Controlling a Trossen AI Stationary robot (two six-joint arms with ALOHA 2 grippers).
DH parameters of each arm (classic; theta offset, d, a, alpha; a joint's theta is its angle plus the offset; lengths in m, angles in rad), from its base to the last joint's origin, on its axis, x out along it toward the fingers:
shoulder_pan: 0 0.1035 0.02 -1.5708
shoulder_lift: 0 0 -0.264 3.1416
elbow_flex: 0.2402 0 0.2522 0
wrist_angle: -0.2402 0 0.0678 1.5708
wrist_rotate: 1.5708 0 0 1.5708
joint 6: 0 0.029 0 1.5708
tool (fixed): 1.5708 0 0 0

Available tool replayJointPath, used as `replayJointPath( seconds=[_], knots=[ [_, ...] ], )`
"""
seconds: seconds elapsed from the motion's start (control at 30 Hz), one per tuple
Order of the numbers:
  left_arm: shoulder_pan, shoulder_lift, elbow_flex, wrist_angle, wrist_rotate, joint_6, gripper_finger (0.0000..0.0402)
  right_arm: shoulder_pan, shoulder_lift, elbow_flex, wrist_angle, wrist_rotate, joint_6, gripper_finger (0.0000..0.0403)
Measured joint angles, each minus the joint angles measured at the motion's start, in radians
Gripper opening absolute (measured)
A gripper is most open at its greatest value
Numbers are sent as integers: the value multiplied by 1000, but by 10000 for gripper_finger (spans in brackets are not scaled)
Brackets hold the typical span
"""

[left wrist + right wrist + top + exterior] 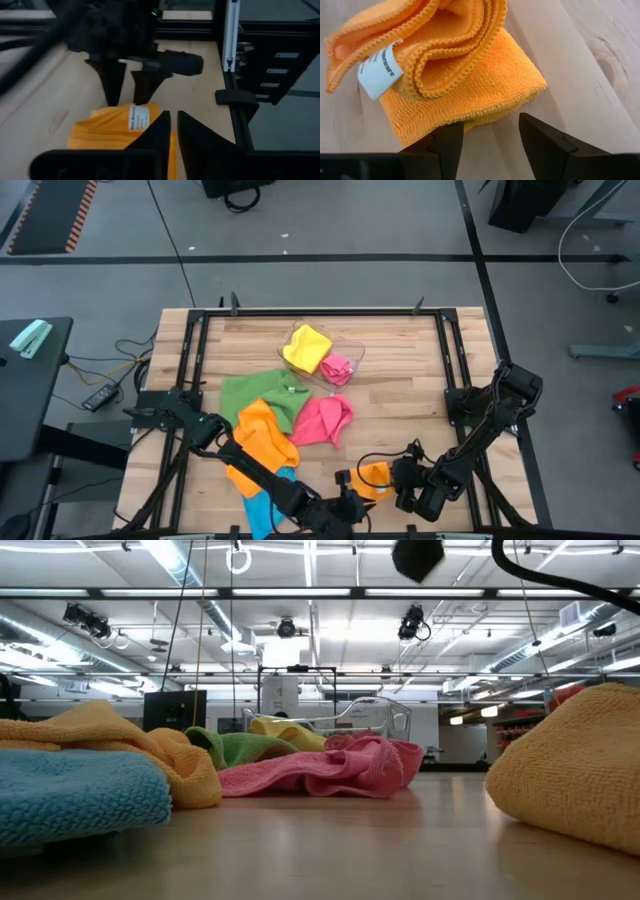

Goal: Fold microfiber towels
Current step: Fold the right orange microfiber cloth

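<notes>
A folded orange microfiber towel (pixel 455 65) is seen closest to the lens in the right wrist view, its white care label (pixel 380 71) turned outward and its layered edges bunched rather than flat. The bundle lies on the wooden tabletop (pixel 420 395) at the near edge, between the two arms. The right pincer (pixel 490 137) is held just short of it, jaws parted around nothing, one fingertip close against the cloth's lower edge. The left pincer (pixel 172 132) is shown on the opposite side of the same bundle with its jaws drawn narrow; whether an edge of cloth is caught between them cannot be told.

Farther out, a blue towel (pixel 268 505) and a second orange towel (pixel 262 442) are draped beneath the left arm, with a green towel (pixel 258 392) and a pink towel (pixel 325 420) crumpled at mid-table. A yellow towel (pixel 307 346) and a smaller pink cloth (pixel 338 368) are held in the clear plastic tray (pixel 358 352).

The fold is judged loose: should either pincer be withdrawn while snagged on an edge, the layers could be dragged open. A nudge from the near fingertip could also push the bundle off the tabletop's near edge.
</notes>
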Motion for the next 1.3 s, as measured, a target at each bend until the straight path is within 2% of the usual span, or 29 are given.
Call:
replayJointPath(
  seconds=[0.13, 0.3, 0.87, 1.07, 1.3],
  knots=[
    [-6, 2, 74, -163, -3, -105, 73, 0, 0, 0, 0, 2, -3, 200],
    [-19, 4, 82, -234, -9, -174, 81, 0, 0, 0, 0, 14, 0, 200],
    [-34, 15, 83, -114, -31, -191, 72, 0, -1, 0, 0, 15, -2, 200],
    [-54, 32, 83, 65, -25, -46, 68, 0, -1, 0, 0, 19, -3, 200],
    [-35, 60, 83, 1, -51, 3, 69, 0, -1, 0, 3, 19, 4, 200]
  ],
)
